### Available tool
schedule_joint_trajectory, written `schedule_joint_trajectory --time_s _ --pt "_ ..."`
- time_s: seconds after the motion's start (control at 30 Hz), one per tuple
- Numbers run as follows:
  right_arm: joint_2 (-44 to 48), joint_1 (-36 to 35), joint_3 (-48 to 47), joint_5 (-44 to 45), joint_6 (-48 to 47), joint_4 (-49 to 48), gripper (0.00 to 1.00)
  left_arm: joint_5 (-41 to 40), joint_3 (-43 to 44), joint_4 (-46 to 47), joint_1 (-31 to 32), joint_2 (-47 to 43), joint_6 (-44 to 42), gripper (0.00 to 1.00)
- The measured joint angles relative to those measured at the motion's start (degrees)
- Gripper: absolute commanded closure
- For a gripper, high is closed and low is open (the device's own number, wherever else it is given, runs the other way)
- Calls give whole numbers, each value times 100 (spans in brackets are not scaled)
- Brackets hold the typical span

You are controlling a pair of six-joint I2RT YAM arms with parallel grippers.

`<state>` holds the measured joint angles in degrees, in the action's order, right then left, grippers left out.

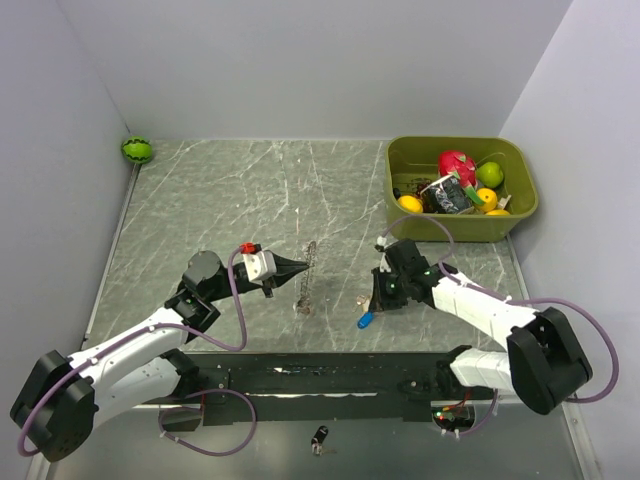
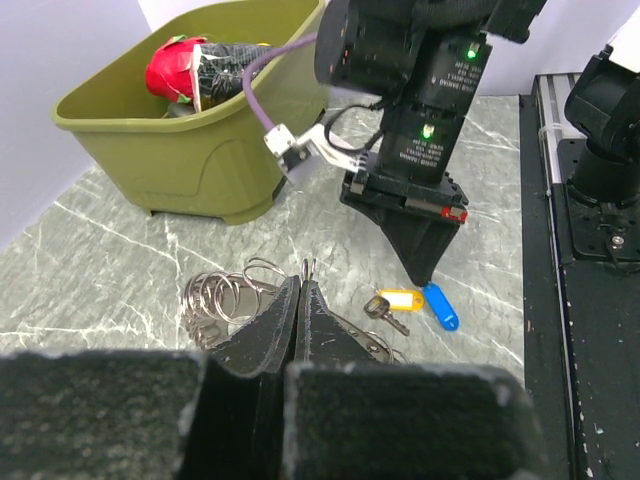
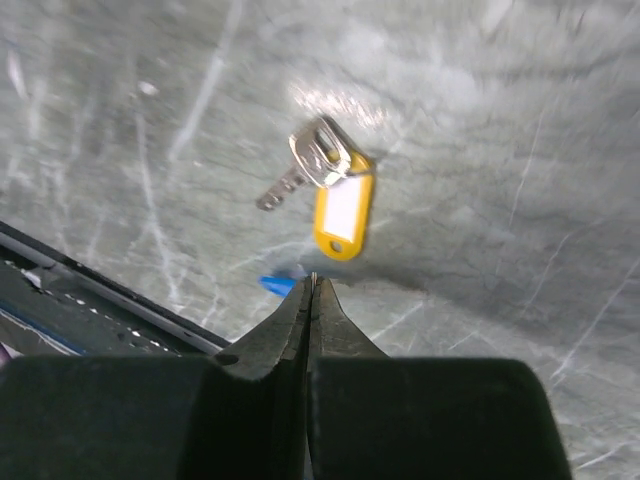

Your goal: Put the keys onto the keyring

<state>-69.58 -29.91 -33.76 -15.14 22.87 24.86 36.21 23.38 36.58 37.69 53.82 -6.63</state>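
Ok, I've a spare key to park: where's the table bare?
Bare: the far stretch between green ball and olive bin, down to the left gripper. Crowded: mid-table, around the keyring, yellow-tagged key, blue tag and right gripper.

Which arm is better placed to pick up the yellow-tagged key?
Right. The right fingers hang shut just beside the yellow-tagged key, while the left fingers are shut on the ring.

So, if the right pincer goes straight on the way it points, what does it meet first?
Probably the blue key tag, just below the right pincer; depth is unclear, so it might miss.
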Motion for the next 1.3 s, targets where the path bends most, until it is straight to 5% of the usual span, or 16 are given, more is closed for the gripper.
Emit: schedule_joint_trajectory --time_s 0.27,0.7,1.3 --pt "568 0 -186 -149 -442 -160 100 -50 0 -94 0 -24 -24 99" --pt "2404 -11 81 -1937 -1084 -1569 100 7 0 -212 0 -15 -127 99" --pt "2448 31 -98 -3307 -1740 -2153 100 260 2 -210 0 131 -173 99"
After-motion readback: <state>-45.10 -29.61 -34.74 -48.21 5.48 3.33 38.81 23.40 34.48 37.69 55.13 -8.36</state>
